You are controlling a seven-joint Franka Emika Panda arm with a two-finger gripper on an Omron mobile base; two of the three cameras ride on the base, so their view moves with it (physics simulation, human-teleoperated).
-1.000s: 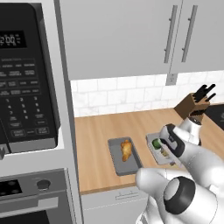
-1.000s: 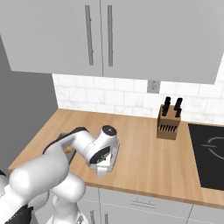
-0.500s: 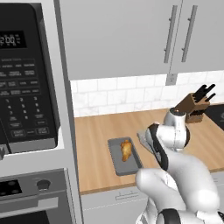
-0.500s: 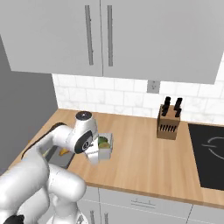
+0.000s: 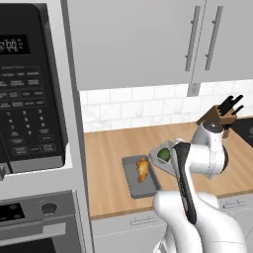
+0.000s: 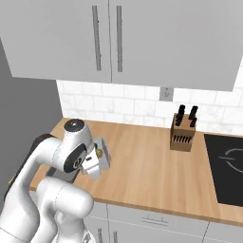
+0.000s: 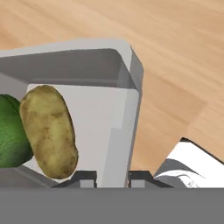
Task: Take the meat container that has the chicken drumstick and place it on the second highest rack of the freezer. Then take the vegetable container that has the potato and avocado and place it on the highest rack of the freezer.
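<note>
Grey vegetable container (image 7: 114,131) wall clamped by gripper (image 7: 112,178), potato (image 7: 49,130) inside

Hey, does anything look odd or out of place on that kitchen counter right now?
Yes. The gripper is shut on the wall of the vegetable container holding the potato and avocado, though the drumstick tray, due first, sits untouched on the counter.

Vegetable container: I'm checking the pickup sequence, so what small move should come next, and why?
Probably a short, level lift. In the hand view the fingers straddle the vegetable container wall, apparently closed on it, while the potato and avocado lie loose inside, and the tray looks close above the counter.
</note>
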